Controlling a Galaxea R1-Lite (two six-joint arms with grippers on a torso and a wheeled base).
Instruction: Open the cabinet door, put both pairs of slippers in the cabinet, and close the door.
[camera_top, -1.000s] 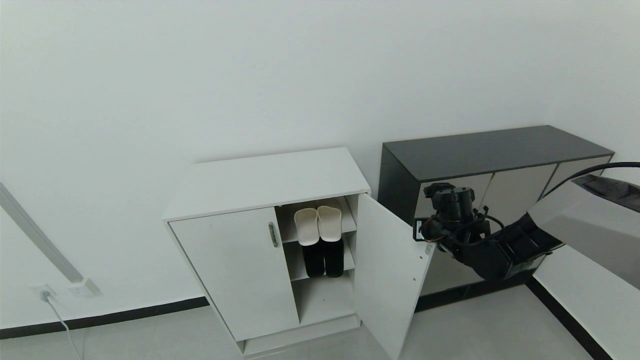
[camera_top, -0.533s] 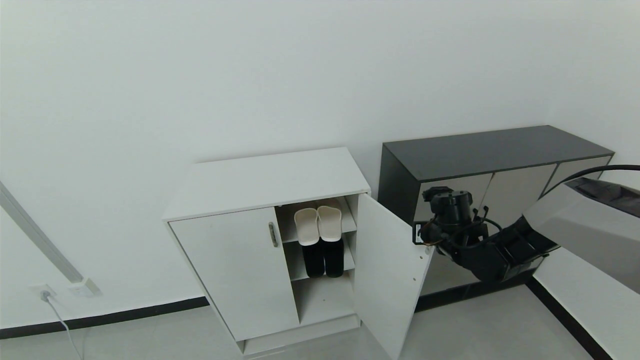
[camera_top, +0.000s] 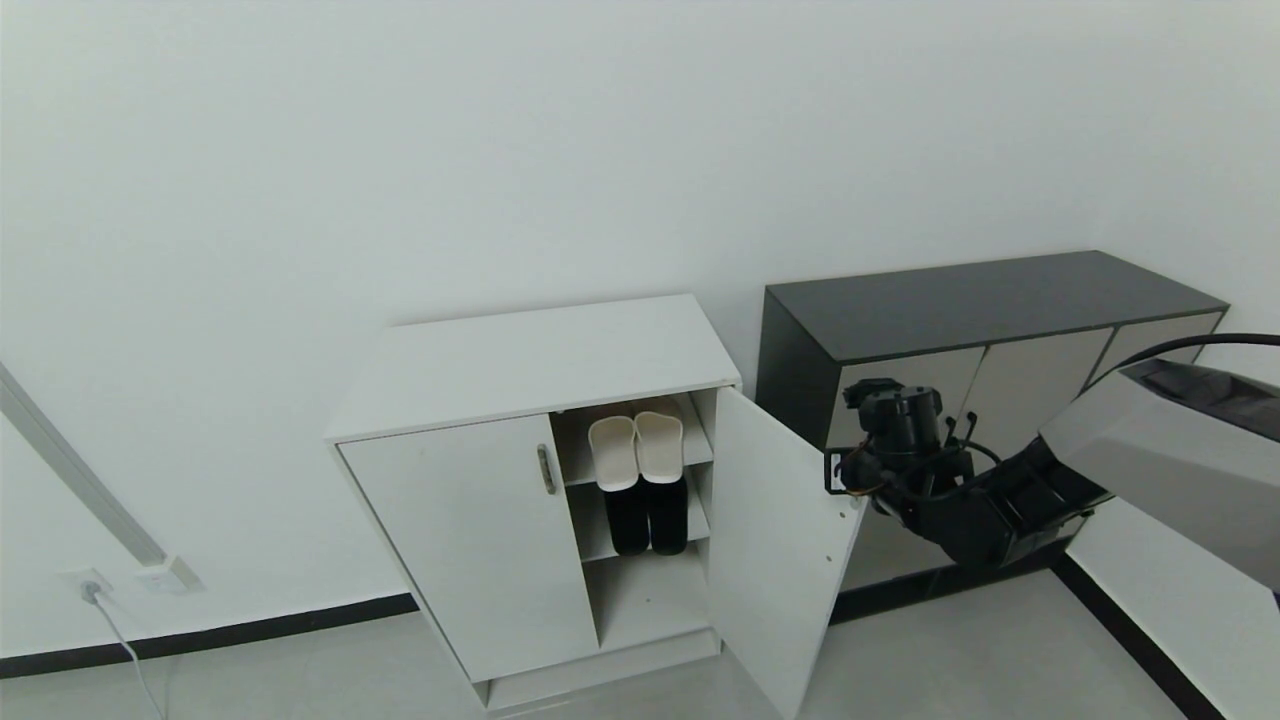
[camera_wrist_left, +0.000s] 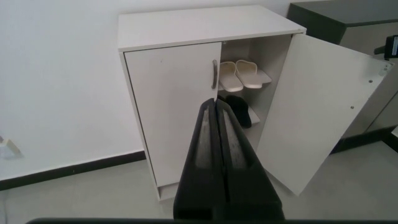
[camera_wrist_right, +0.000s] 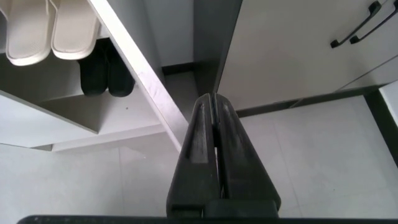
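Right tool (camera_wrist_right: 215, 102) — closed, beside door (camera_top: 775, 540) edge.

White wall (camera_top: 400, 150), grey floor (camera_top: 950, 660), dark sideboard (camera_top: 990, 300).

We can read no text, number, label or sign in any of the views. The cabinet (camera_top: 530, 360), its open door (camera_top: 775, 550), the white slippers (camera_top: 636, 450) and the black slippers (camera_top: 648, 515) on the shelves show us only plain surfaces. The same goes for the dark sideboard (camera_top: 980, 295) and the wall socket (camera_top: 85, 582), where any marking is too small for us to make out.
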